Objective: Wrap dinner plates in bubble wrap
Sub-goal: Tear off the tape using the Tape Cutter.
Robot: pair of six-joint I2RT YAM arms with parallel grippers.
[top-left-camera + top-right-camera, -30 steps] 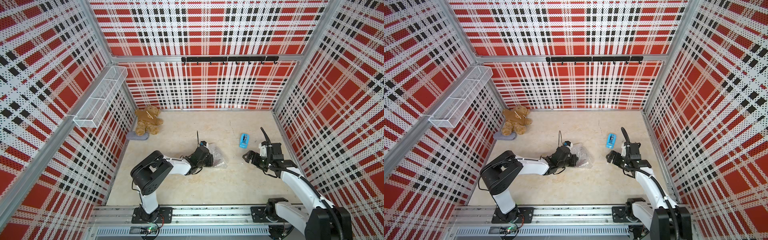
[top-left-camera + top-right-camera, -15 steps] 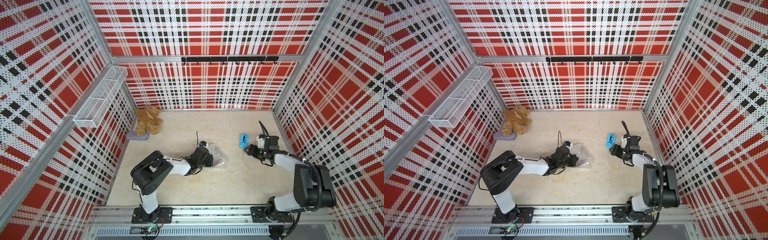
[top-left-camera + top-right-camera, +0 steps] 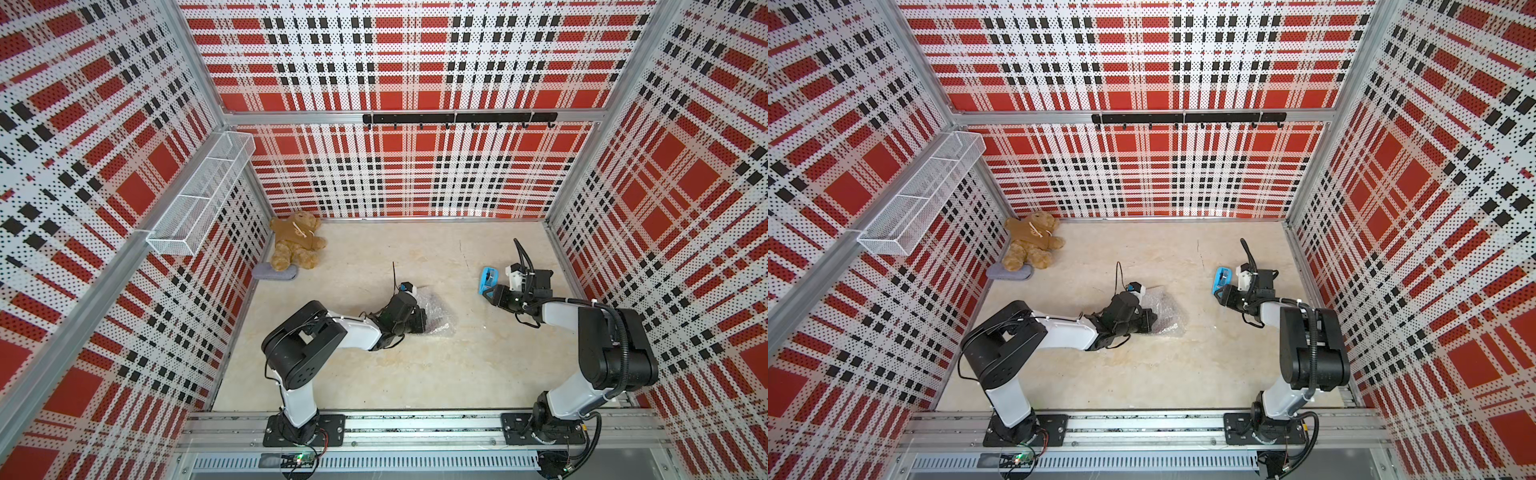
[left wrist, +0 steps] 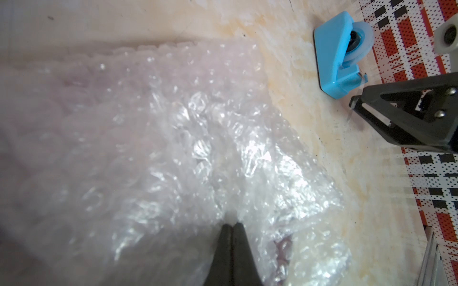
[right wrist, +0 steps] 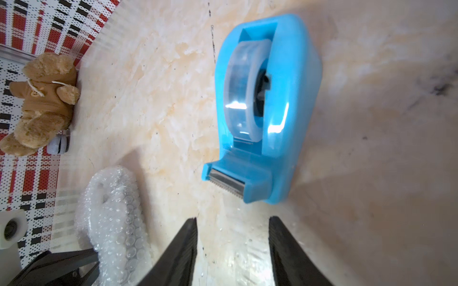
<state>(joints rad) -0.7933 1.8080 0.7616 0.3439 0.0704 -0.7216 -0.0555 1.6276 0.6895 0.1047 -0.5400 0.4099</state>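
Where the bubble wrap (image 3: 439, 312) ends, bare tabletop (image 3: 457, 374) spreads beyond.

bubble wrap (image 3: 437, 308) mid-table, tape dispenser (image 3: 488, 281) to right

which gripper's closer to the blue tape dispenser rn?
Right. The right gripper sits just short of the tape dispenser's cutter end, jaws apart, not touching. The left gripper is farther off, shut on the bubble wrap.
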